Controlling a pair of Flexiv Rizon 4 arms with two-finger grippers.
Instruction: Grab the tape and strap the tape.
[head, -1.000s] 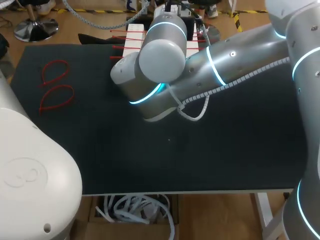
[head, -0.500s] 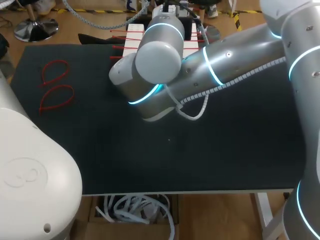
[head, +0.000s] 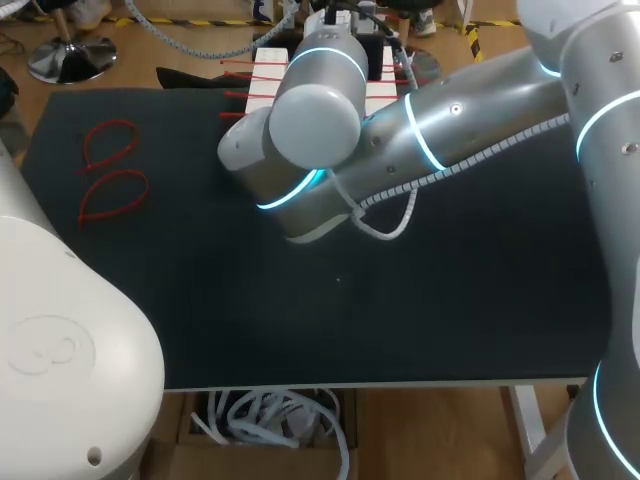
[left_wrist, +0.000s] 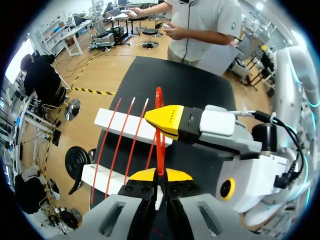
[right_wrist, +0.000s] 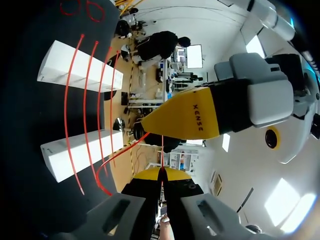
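The left gripper (left_wrist: 159, 174) has its two yellow tips pressed together on a red tie (left_wrist: 159, 101). The tie stands straight up out of the pinch and runs on ahead of the fingers. Just ahead of that pinch, a yellow fingertip (left_wrist: 167, 120) of the right arm lies across the same tie and touches it. A short line of dark print runs along that tip's side, and its partner finger is hidden behind it.

The right gripper (right_wrist: 161, 173) is likewise closed, nipping a thin red strand between its tips. This looks to be the same tie, though the strand is too fine in the right wrist view to be certain. From beside that pinch the red strand bows out to one side of the fingers in a slack curve toward the table (head: 300, 320). The left arm's yellow tip sits just ahead of it, also carrying a line of dark print.

Four spare ties (left_wrist: 121, 145) lie side by side across two white blocks (left_wrist: 150, 135), beside and ahead of the left gripper. They bridge the gap between the blocks.

In the head view the right arm (head: 420, 130) comes in from its side past the middle and covers both grippers. The left arm (head: 60, 350) shows only as a white housing at the near corner. Well apart from the blocks, two looped ties (head: 118, 174) lie flat on the black table top.
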